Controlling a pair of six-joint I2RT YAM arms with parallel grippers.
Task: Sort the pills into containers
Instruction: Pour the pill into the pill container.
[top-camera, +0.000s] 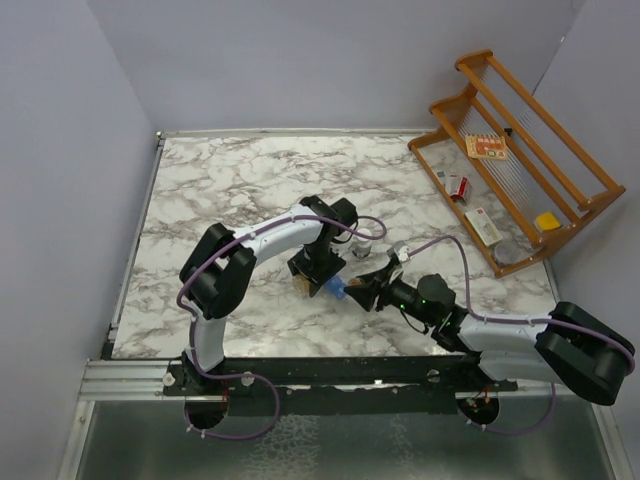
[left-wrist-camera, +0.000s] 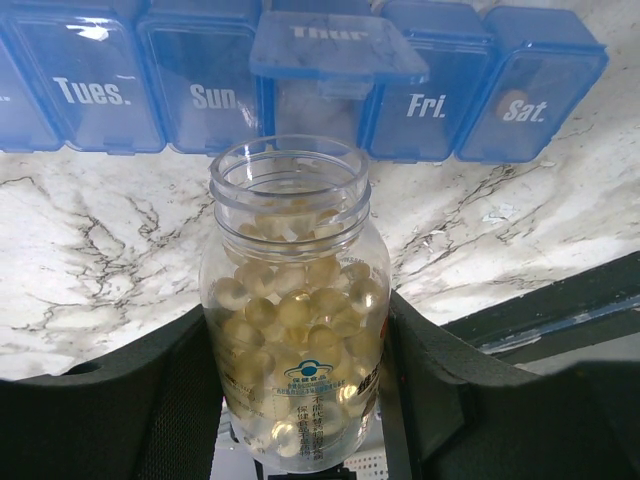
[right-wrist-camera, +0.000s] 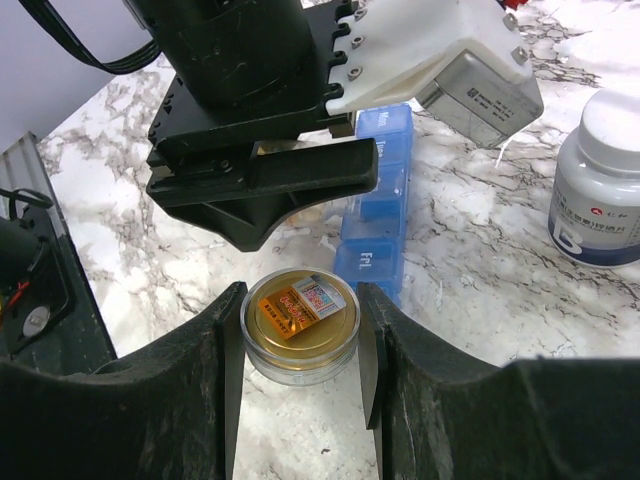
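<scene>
Left hand (left-wrist-camera: 300, 350) clenched on uncapped clear bottle (left-wrist-camera: 288, 190), yellow softgels (left-wrist-camera: 295, 310) inside, mouth just beside containers (left-wrist-camera: 205, 90); Thur lid (left-wrist-camera: 335, 45) up, neighbouring lids shut. Right hand (right-wrist-camera: 300, 325) grips round cap (right-wrist-camera: 298, 350). Containers lie mid bench (top-camera: 230, 180), between hands; white-capped bottle (right-wrist-camera: 600, 190) near. Open marble behind arms; rack (top-camera: 520, 160) at far-right edge.

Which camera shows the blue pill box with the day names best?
The left wrist view. The pill box stretches across the top, with Tues., Sun., Thur., Fri. and Sat. readable and the Thur. lid open. The right wrist view shows only a few of its compartments; the top view shows just a small blue speck.
</scene>
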